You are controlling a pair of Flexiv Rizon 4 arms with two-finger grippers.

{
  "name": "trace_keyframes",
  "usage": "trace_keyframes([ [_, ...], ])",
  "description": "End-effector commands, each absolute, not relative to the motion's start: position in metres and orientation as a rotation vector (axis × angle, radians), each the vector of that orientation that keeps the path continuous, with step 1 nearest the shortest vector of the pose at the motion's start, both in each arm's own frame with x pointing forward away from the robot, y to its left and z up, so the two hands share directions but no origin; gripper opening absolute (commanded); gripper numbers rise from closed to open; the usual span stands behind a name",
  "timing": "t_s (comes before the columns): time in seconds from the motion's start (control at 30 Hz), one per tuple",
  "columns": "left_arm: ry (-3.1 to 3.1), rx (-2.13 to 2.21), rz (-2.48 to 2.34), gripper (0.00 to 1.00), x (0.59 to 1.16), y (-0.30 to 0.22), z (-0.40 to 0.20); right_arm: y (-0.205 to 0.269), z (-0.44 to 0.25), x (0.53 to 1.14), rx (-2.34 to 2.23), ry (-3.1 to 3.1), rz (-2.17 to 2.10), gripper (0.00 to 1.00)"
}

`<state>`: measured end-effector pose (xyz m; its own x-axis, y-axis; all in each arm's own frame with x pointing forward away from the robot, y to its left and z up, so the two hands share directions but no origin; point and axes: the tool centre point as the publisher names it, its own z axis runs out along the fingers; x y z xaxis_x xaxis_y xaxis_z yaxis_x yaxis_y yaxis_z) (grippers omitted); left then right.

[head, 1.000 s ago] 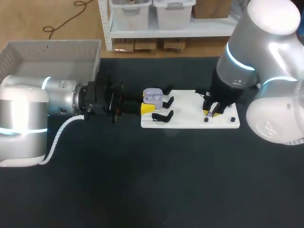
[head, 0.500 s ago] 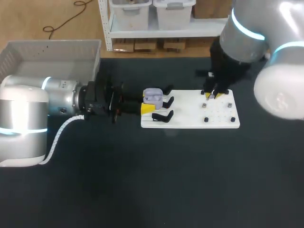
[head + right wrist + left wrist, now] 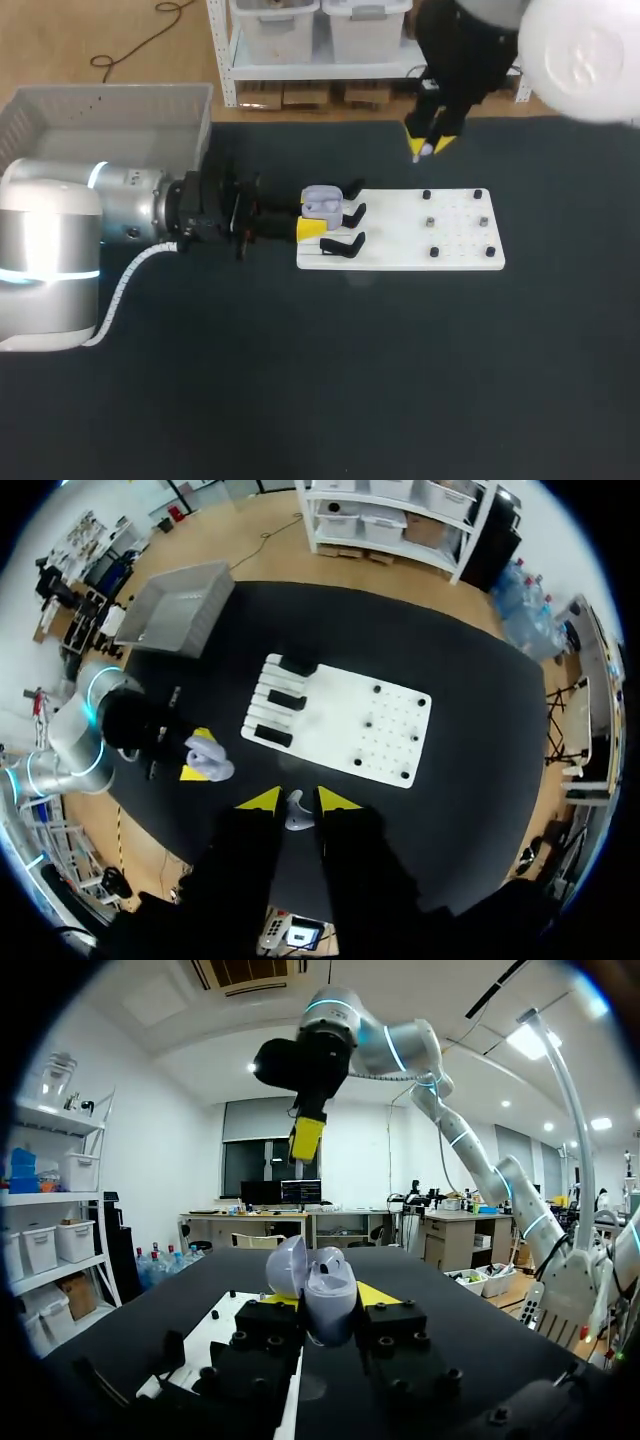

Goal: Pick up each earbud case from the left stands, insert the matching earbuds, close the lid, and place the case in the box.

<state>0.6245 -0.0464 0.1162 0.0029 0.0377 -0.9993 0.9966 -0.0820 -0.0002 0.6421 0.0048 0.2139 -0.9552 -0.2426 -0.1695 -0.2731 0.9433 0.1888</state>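
Change: the right arm [image 3: 470, 50] has risen from the white board [image 3: 460, 245] and now hangs high above the tabletop [image 3: 300, 380], beyond the board's far edge.
Right jaws: narrow, closed on a small white earbud [image 3: 296, 813] held between the yellow tips.
Left arm [image 3: 130, 205]: unmoved, low over the tabletop at the board's left end.
Left jaws: closed on the lavender earbud case [image 3: 318, 1285], one finger at each side.
Case: lid open, held above the black stands [image 3: 345, 240].
Box [image 3: 100, 110]: grey, at the far left of the tabletop, well apart from the case.
Meaning: the earbud is judged picked and lifted clear. Carrying it to the open case and seating it comes next; closing the lid and boxing the case are not yet done.
In view: the case's interior can be seen from above.
Hard to make out: which side the held earbud belongs to, and whether the board's small dark pegs [image 3: 434, 252] carry more buds.
Cut off: the right arm's upper links leave the head view.
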Motion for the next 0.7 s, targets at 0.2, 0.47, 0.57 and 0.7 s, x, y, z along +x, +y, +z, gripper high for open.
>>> trace_keyframes([
  [0.2, 1.197, 1.295, -1.246, 0.0, 0.623, -0.046, 0.116, 0.045, 0.206, 0.639, -0.539, 2.944, 0.282, 0.0],
  [0.47, 1.197, 1.295, -1.246, 0.0, 0.623, -0.046, 0.116, 0.047, 0.195, 0.645, -0.479, 2.945, 0.261, 0.0],
  [0.57, 1.197, 1.295, -1.246, 0.0, 0.623, -0.046, 0.116, 0.047, 0.195, 0.645, -0.479, 2.945, 0.261, 0.0],
  [0.7, 1.197, 1.295, -1.246, 0.0, 0.623, -0.046, 0.116, 0.047, 0.195, 0.645, -0.479, 2.945, 0.261, 0.0],
])
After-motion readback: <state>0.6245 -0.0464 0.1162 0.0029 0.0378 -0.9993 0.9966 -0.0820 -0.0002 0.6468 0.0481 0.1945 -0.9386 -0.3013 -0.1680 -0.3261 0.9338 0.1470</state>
